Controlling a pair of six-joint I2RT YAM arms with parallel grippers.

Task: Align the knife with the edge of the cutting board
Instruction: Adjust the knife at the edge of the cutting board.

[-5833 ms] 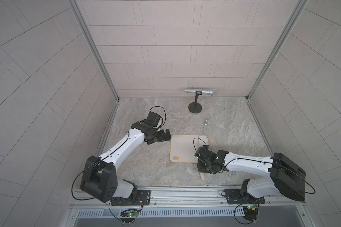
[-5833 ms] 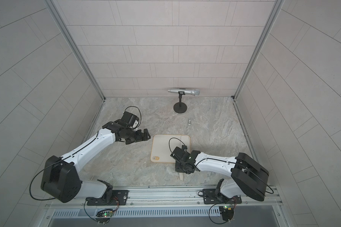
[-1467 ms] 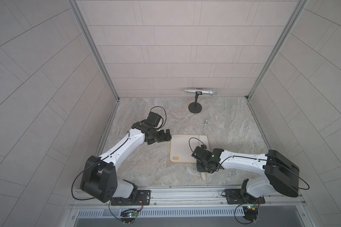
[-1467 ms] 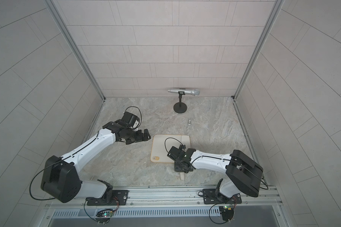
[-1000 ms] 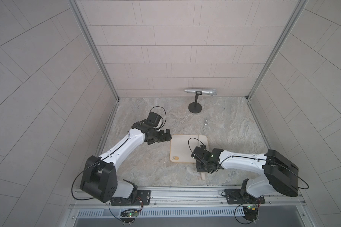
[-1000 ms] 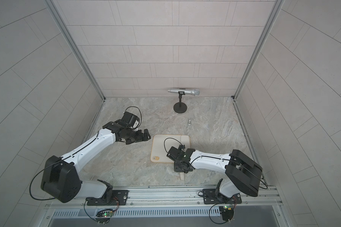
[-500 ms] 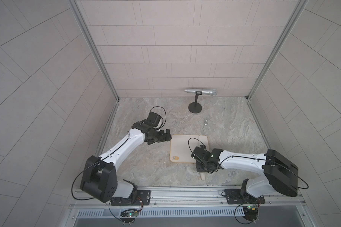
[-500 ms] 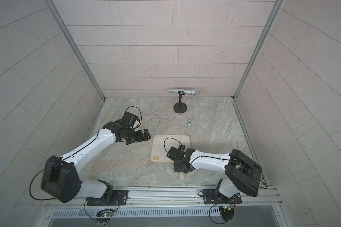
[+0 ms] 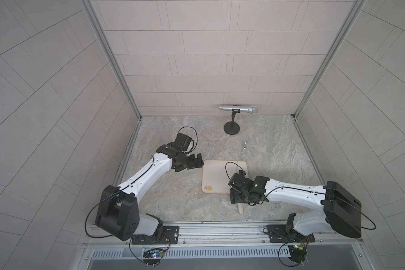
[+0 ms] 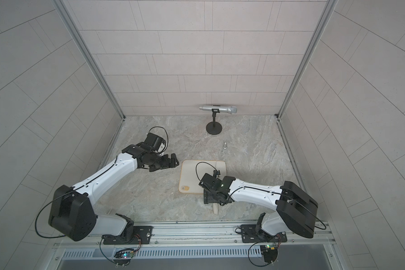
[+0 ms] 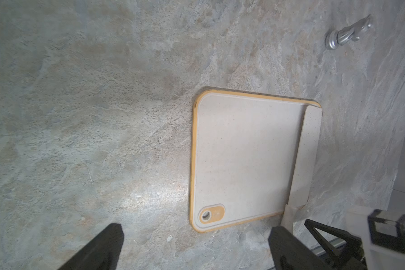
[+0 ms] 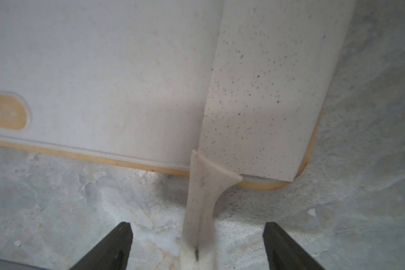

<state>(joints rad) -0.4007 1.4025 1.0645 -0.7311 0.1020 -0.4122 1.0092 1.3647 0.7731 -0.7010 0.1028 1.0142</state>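
Observation:
The cream cutting board (image 9: 214, 174) (image 10: 192, 175) with a tan rim lies flat mid-table. The knife lies with its speckled blade (image 11: 308, 149) (image 12: 267, 93) flat along the board's right-hand edge. Its beige handle (image 12: 200, 210) (image 9: 240, 208) sticks out past the near edge onto the table. My right gripper (image 12: 198, 233) (image 9: 235, 196) is open, one finger on each side of the handle and clear of it. My left gripper (image 11: 197, 233) (image 9: 198, 161) hangs open and empty just left of the board's far corner.
A silver microphone (image 9: 239, 109) on a black stand (image 9: 232, 128) is at the back wall. A small silver metal piece (image 9: 244, 145) (image 11: 346, 35) lies behind the board. Tiled walls close in three sides, and a metal rail (image 9: 220, 228) runs along the front.
My right gripper was shut on the knife handle and has now opened, leaving the knife lying along the board's edge. The left arm has not moved.

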